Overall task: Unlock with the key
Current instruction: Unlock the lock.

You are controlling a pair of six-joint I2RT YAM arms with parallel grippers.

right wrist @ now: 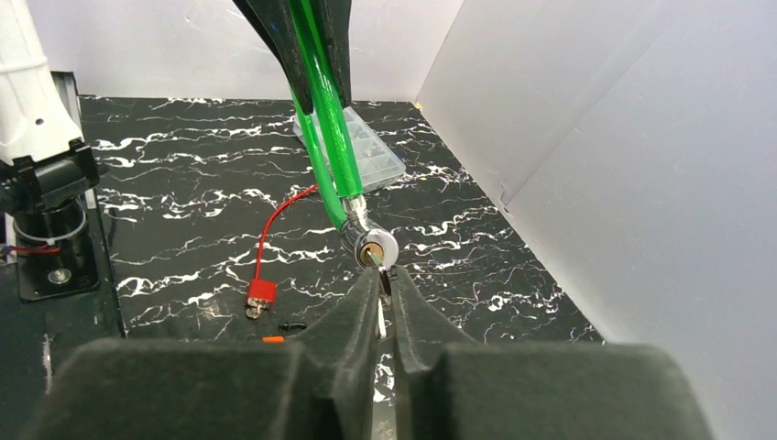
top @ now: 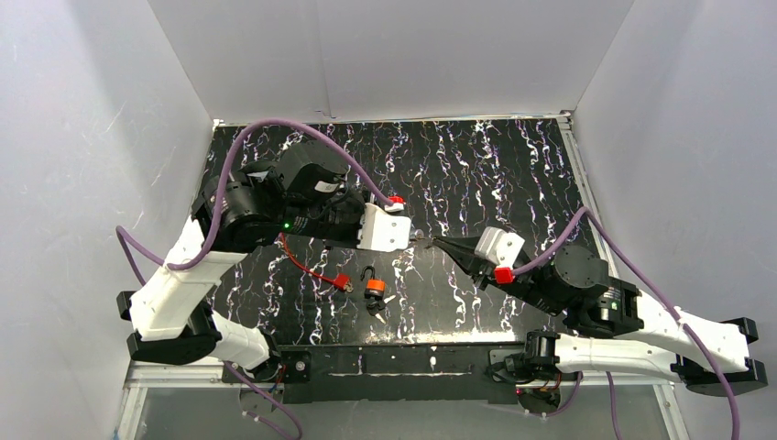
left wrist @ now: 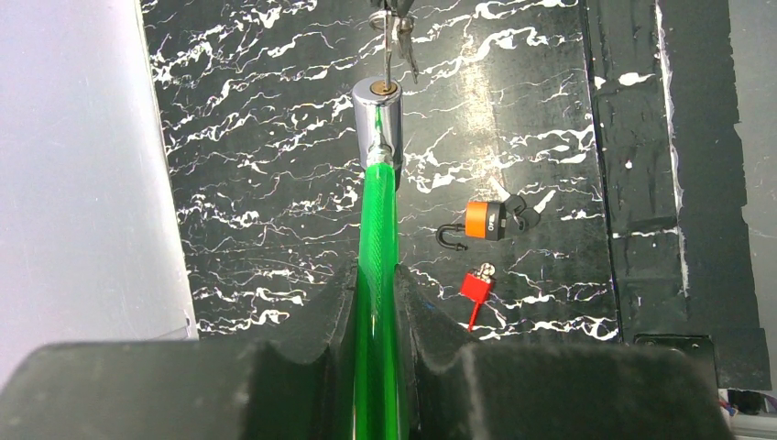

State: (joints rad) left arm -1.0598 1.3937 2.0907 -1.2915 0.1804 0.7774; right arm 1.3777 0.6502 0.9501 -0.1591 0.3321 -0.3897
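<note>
Green cable lock (left wrist: 377, 229) clamped in left gripper (left wrist: 376, 277); right gripper (right wrist: 383, 277) pinches key (left wrist: 392, 46) at keyhole (right wrist: 371, 249).

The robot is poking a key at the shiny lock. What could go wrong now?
1. The key has only its tip at the keyhole of the chrome lock. Pushed at a slight angle, it might jam or slide off the face.
2. The left gripper holds the green cable behind the lock, not the lock itself, so the lock might swing away when pushed.
3. The right gripper pinches the thin key near its fingertips, so the key might twist loose when turned.
</note>
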